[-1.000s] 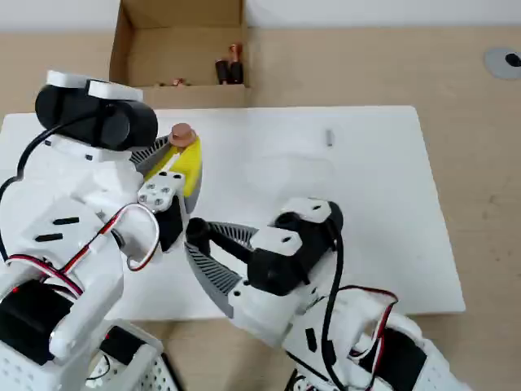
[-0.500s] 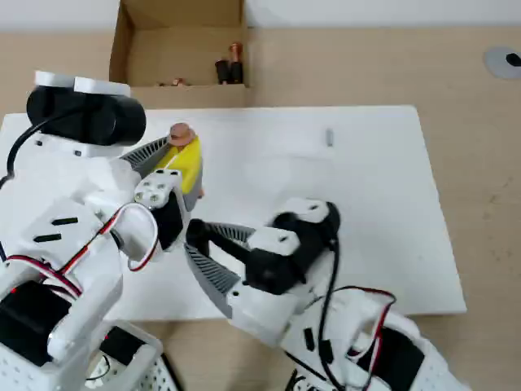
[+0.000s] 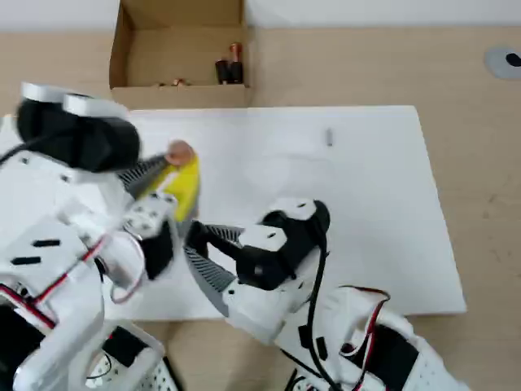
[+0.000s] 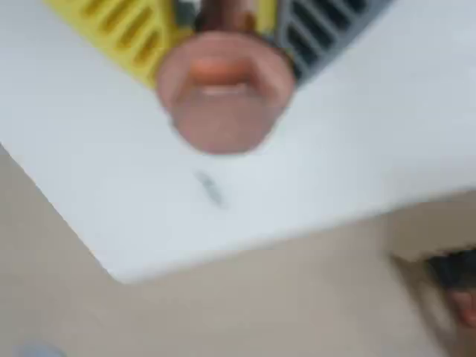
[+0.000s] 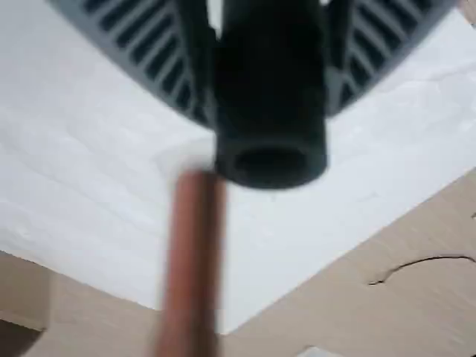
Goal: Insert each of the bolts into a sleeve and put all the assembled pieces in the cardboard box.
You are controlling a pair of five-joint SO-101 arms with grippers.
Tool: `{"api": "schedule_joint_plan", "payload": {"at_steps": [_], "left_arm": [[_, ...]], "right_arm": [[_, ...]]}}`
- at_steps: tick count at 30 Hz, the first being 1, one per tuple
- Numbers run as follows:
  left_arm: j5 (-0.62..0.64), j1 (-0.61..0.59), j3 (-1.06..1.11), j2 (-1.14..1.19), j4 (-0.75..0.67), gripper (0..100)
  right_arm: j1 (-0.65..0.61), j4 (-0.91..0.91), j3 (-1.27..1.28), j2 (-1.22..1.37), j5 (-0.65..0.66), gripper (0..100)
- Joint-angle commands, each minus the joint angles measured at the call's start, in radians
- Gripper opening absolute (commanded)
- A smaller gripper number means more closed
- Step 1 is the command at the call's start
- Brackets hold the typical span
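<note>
A copper bolt (image 3: 181, 152) with a round head is held in my left gripper (image 3: 173, 165), between its yellow and grey fingers, over the left part of the white mat (image 3: 366, 204). Its head (image 4: 223, 93) fills the left wrist view, with the left gripper (image 4: 223, 15) shut around its shaft. My right gripper (image 3: 195, 241) is shut on a black sleeve (image 3: 198, 231) just in front of the left one. The sleeve's open end (image 5: 271, 160) sits beside the bolt's copper shaft (image 5: 192, 260), not over it. The cardboard box (image 3: 122, 49) stands behind the mat.
Inside the box lie a black-and-copper assembled piece, a black piece and a small copper part (image 3: 177, 81). A small grey mark (image 3: 329, 137) sits on the mat's far right part. A grey disc (image 3: 505, 61) lies at the table's back right.
The left arm has drawn back from the box toward the front, bringing the bolt nearer the sleeve. The right arm with the sleeve has shifted slightly left.
</note>
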Motion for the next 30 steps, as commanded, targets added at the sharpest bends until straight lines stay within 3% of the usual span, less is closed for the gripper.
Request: {"api": "schedule_joint_plan", "payload": {"at_steps": [1,9,13,19,25,30], "left_arm": [[0.025,0.091,-0.071,-0.012,0.025,0],[0.018,0.012,-0.100,-0.013,0.025,0],[0.018,-0.025,-0.120,-0.013,0.023,1],[0.018,-0.018,-0.204,-0.012,0.031,1],[0.018,-0.017,-0.201,-0.012,0.086,1],[-0.017,-0.018,-0.201,-0.012,0.101,0]], "right_arm": [[-0.016,-0.028,-0.002,-0.004,-0.006,1.0],[-0.016,-0.028,-0.004,-0.004,-0.003,1.0],[-0.016,-0.032,0.027,-0.012,0.087,1.0],[0.015,-0.146,0.074,-0.012,0.135,1.0],[0.111,-0.281,0.182,-0.025,0.244,1.0],[0.119,-0.423,0.332,-0.134,0.334,0.9]]}}
